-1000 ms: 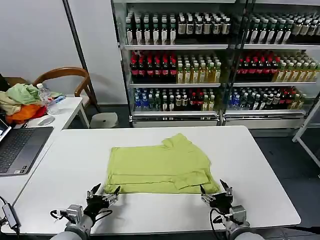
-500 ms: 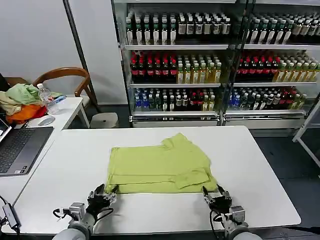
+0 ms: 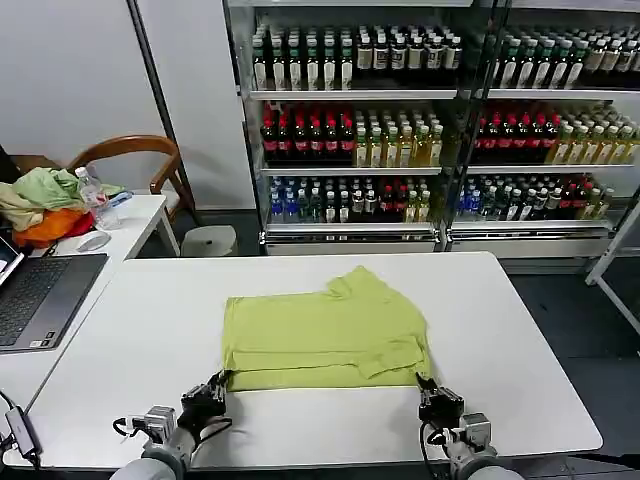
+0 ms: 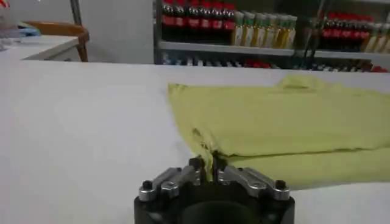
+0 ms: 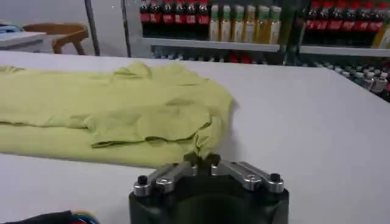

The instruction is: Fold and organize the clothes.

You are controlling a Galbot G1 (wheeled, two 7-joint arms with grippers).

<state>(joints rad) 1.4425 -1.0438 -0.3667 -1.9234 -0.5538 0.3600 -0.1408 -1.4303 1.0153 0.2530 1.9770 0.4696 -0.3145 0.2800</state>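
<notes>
Lime-green T-shirt (image 3: 325, 335) lies partly folded at the middle of the white table (image 3: 520, 330) — the left gripper (image 3: 214, 390) pinches its near left corner, the right gripper (image 3: 430, 393) its near right corner, both sets of jaws closed on cloth.

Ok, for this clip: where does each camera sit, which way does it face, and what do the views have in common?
Head view: on the robot's head, looking forward and down at the white table; left gripper and right gripper show at the T-shirt's near corners.
Left wrist view: behind the left gripper, facing the drinks shelves; fingers pinch the hem.
Right wrist view: behind the right gripper, same direction; fingers shut on the hem.
Shared: all show the T-shirt, table and shelves.
</notes>
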